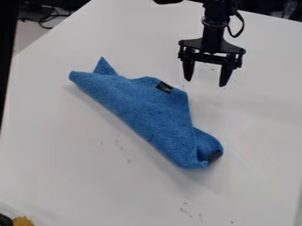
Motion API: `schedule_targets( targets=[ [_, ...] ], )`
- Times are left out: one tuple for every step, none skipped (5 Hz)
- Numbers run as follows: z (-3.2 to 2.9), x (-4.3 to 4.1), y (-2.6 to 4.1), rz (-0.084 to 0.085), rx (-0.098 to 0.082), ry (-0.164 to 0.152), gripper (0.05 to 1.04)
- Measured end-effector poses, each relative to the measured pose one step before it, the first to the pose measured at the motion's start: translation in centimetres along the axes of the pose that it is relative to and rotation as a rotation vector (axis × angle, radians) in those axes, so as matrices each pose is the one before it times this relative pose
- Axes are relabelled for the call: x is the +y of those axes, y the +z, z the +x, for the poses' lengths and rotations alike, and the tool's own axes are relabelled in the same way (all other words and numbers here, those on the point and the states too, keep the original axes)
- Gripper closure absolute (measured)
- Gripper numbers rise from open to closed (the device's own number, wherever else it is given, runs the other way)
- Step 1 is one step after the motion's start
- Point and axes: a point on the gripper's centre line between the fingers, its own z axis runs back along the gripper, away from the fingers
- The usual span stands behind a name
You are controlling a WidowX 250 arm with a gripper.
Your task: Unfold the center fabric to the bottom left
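Cloth (144,110), blue and folded, across the middle of the white bench (65,172)
It slants from upper left to lower right, a dark label (164,87) near its upper edge; beyond, at upper right, the tool (205,83) hangs with fingers spread, apart from it.

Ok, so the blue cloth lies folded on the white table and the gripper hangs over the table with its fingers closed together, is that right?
Not quite: the camera view shows the gripper with its fingers spread apart. It does hang over the white table, where the blue cloth lies folded.
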Motion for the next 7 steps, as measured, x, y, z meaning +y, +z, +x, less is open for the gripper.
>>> schedule_targets(
  targets=[
    [-0.659,0.141,-1.864,0.0143,0.0453,-0.0001,0.083],
    [0.15,0.783,-0.409,0.0146,-0.0043,0.0099,0.083],
    [0.686,2.017,-0.028,0.0091,-0.01,0.0239,0.083],
    [0.294,1.068,-0.034,0.0254,-0.0072,0.0257,0.083],
    [-0.256,0.625,-0.255,0.0247,0.0029,0.0165,0.083],
    [-0.146,0.774,0.11,-0.0008,-0.0027,0.0206,0.083],
    [-0.993,0.206,-0.836,-0.0091,0.0369,0.0201,0.083]
  ],
)
